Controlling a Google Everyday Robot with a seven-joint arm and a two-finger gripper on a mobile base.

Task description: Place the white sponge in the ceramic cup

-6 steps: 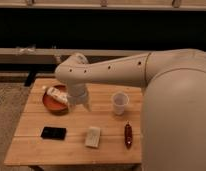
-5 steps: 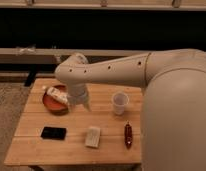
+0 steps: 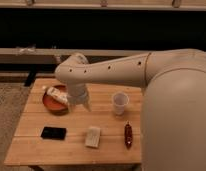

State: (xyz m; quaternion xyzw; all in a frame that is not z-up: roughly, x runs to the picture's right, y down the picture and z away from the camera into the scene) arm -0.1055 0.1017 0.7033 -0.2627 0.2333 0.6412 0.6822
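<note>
Arm (image 3: 121, 70): one, reaching in from the right.
Surface (image 3: 41, 150): one, wooden.
Tool (image 3: 79, 106): one, hanging just right of the plate, fingers spread wide, nothing held.
Plate (image 3: 51, 106): one, far left, carrying one bottle (image 3: 57, 94).
Cup (image 3: 120, 102): one, upright, right of the tool.
Sponge (image 3: 93, 136): one, flat on the surface, nearer than the tool and slightly right of it, long axis near-to-far.
Black rectangle (image 3: 53, 133): one, left of the sponge.
Reddish stick (image 3: 128, 135): one.

One cam — high behind arm (image 3: 121, 70), pincer (image 3: 79, 106) over table (image 3: 71, 150).
</note>
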